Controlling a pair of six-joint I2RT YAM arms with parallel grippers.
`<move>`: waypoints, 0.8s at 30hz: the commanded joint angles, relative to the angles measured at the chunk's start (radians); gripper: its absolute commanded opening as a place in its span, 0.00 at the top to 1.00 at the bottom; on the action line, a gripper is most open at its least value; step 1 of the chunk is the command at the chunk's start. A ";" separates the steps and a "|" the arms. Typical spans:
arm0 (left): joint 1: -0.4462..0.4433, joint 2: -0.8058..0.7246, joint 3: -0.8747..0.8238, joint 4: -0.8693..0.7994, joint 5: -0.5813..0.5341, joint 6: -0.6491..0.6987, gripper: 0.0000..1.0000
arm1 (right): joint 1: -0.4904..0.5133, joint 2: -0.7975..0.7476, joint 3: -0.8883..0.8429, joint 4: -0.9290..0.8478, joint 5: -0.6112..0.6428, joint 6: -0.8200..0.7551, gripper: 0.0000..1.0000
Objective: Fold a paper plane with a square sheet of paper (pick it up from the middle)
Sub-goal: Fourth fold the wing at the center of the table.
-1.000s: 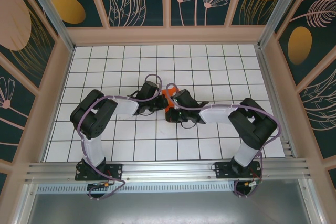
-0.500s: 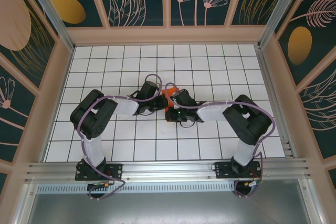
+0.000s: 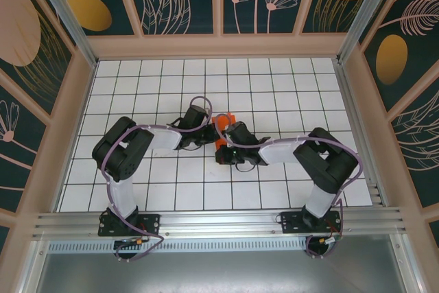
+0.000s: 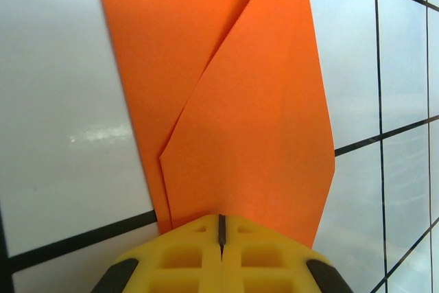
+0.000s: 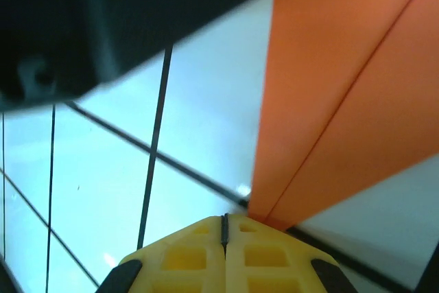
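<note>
The partly folded orange square sheet of paper [image 3: 221, 128] lies flat on the white grid floor between the two arms. In the left wrist view the paper [image 4: 240, 114] shows overlapping diagonal flaps, and my left gripper [image 4: 221, 219] is shut with its yellow fingertips resting over the paper's near edge. My right gripper [image 5: 223, 219] is shut too. Its tip sits just left of a narrow corner of the paper [image 5: 336, 94], whose straight crease line runs away to the upper right. No finished paper plane shape is visible.
The left arm's dark body [image 5: 103, 12] hangs close over the right gripper, at the upper left of the right wrist view. Beige walls [image 3: 219, 46] enclose the tiled floor [image 3: 171, 183], with free tiles around the arms.
The right arm's forearm and wrist have shifted a little to the left and nearer. The left arm and the paper stay where they were. Both grippers remain shut.
</note>
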State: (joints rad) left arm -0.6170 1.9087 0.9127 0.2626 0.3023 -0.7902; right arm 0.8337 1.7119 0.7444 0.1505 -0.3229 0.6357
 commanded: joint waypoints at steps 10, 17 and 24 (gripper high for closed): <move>0.001 0.051 0.054 -0.025 0.050 0.271 1.00 | -0.220 -0.219 -0.093 0.006 0.086 0.120 0.98; 0.001 -0.045 0.106 -0.044 0.072 0.302 0.98 | -0.281 -0.167 -0.022 0.003 0.055 0.086 0.98; 0.000 -0.189 -0.015 0.007 -0.001 0.118 0.92 | -0.282 -0.069 0.044 0.043 -0.027 0.073 0.98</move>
State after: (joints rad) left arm -0.6170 1.7771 0.9592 0.2455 0.3313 -0.5797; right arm 0.5514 1.6108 0.7528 0.1600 -0.2977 0.7197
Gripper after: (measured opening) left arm 0.093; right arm 0.065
